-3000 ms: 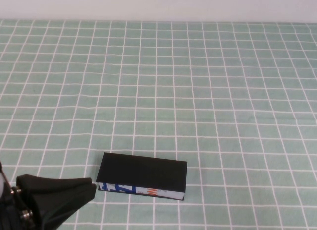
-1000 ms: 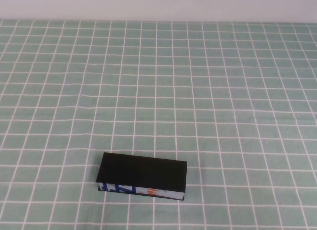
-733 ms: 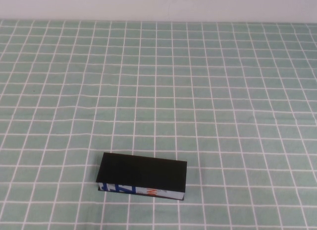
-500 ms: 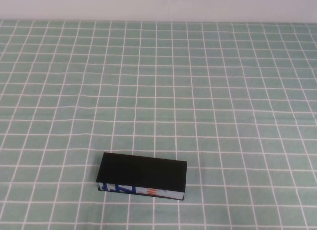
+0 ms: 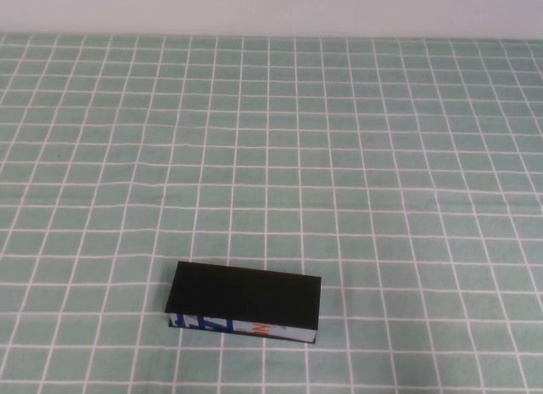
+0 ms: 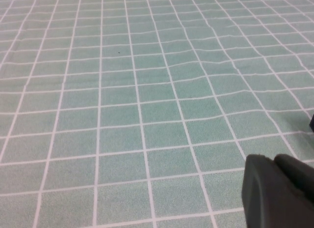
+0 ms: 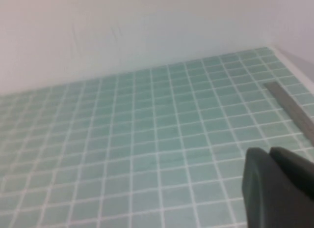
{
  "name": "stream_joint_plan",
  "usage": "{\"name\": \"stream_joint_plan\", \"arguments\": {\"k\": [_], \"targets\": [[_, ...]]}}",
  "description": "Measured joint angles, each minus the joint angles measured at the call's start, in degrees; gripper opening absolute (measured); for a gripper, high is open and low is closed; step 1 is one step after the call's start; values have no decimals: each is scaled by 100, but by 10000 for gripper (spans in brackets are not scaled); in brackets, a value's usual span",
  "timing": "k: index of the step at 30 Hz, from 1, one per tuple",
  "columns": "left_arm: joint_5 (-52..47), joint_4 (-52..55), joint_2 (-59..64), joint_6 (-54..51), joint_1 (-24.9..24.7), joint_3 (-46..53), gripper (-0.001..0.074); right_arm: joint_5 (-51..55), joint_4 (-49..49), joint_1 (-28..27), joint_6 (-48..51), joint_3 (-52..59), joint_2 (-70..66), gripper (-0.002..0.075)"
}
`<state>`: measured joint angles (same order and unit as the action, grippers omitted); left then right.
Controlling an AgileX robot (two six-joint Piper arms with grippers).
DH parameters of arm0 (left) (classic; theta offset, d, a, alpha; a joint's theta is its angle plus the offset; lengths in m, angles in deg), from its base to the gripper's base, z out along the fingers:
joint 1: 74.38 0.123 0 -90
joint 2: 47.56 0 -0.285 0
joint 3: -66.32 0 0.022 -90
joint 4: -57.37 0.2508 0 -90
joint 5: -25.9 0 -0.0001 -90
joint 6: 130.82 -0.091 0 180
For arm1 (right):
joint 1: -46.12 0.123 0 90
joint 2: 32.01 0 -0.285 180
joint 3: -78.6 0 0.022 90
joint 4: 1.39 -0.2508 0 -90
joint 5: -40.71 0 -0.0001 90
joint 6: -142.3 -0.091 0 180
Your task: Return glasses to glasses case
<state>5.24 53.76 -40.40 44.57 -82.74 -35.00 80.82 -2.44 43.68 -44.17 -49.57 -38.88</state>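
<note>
Matt black glasses case (image 5: 244, 295) lies on a slightly wrinkled, cloth-like checked tablecloth (image 5: 382, 156).

Case: glasses case (image 5: 244, 301) closed, on tablecloth (image 5: 356, 156), near front edge, left of centre.
Grippers: outside high view.

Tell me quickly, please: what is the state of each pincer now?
Left pincer: off the high view, over bare tablecloth; shut, holding nothing.
Right pincer: shut, holding nothing, over bare cloth, away from the glasses case.
</note>
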Motion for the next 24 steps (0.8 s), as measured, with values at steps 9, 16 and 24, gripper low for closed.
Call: {"name": "stream_joint_plan", "arguments": {"k": [9, 16, 24], "targets": [[0, 0, 0, 0, 0, 0, -4, -2033, -761, -126, 0, 2187, 0, -13], [0, 0, 0, 0, 0, 0, -4, -2000, -462, -126, 374, 2682, 0, -13], [-2, 0, 0, 0, 0, 0, -4, -1890, -474, -126, 1029, 2682, 0, -13]]}}
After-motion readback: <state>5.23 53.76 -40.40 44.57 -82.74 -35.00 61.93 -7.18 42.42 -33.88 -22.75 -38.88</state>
